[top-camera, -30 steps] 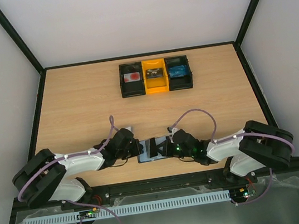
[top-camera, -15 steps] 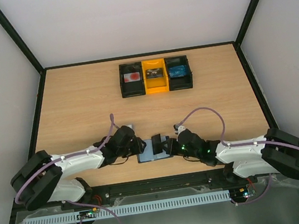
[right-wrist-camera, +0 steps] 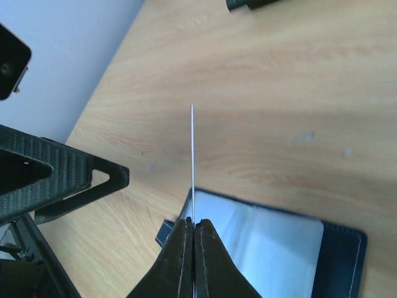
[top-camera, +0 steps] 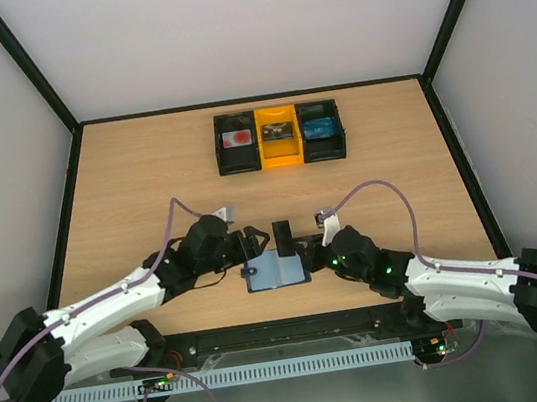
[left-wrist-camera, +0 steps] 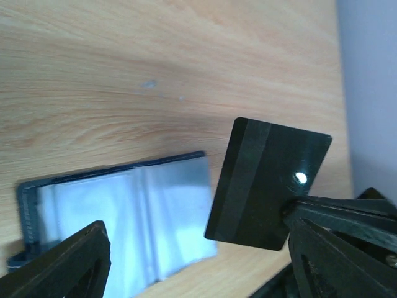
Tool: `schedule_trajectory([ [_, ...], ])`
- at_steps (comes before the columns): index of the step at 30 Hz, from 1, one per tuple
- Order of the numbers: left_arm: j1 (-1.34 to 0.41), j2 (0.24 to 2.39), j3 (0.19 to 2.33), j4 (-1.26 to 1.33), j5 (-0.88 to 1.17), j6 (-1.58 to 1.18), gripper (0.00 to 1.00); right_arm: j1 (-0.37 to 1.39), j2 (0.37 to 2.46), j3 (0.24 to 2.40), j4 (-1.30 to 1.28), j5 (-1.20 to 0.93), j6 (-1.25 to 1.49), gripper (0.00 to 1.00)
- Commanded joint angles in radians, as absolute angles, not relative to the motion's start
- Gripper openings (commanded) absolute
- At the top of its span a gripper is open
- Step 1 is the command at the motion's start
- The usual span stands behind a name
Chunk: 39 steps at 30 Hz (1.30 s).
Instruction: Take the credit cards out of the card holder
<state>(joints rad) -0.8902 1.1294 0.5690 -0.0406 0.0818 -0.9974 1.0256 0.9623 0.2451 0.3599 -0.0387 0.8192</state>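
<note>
1. One dark card (left-wrist-camera: 267,183) is out of the wallet and held upright. The right gripper (right-wrist-camera: 193,226) pinches it at the bottom edge, fingers clamped tight on it. In that gripper's own camera the card is edge-on, just a thin line.
2. The wallet (top-camera: 277,270) lies open flat right under the right gripper, between the two grippers, pale blue pockets up. The card looks clear of the pockets.
3. The left gripper (top-camera: 242,249) sits just beside the wallet, across from the right one. Its jaws are spread wide with nothing in them, and it isn't touching the card.
4. It's all on a light wood worktop (top-camera: 147,199).
5. Well beyond both grippers there's a row of three boxes (top-camera: 279,137): black, yellow, black. What's in them is too small to make out.
</note>
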Motion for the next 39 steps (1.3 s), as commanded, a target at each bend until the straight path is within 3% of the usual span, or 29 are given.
schedule_trajectory([
  [1, -0.865, 1.038, 0.585, -0.069, 0.137, -1.154, 0.79, 1.033, 0.881, 0.246, 0.417, 0.035, 0.579, 0.02],
  [5, -0.859, 0.954, 0.545, -0.014, 0.135, -1.323, 0.71, 1.034, 0.821, 0.251, 0.423, 0.059, 0.397, 0.02],
  [14, -0.854, 0.786, 0.489, 0.067, 0.129, -1.523, 0.7, 1.048, 0.808, 0.239, 0.498, -0.036, 0.053, 0.02],
  [33, -0.856, 0.849, 0.417, 0.229, 0.265, -1.667, 0.69, 1.163, 0.876, 0.251, 0.53, 0.005, -0.246, 0.02],
  [39, -0.855, 0.852, 0.372, 0.286, 0.287, -1.707, 0.58, 1.248, 0.891, 0.242, 0.555, 0.098, -0.345, 0.02],
])
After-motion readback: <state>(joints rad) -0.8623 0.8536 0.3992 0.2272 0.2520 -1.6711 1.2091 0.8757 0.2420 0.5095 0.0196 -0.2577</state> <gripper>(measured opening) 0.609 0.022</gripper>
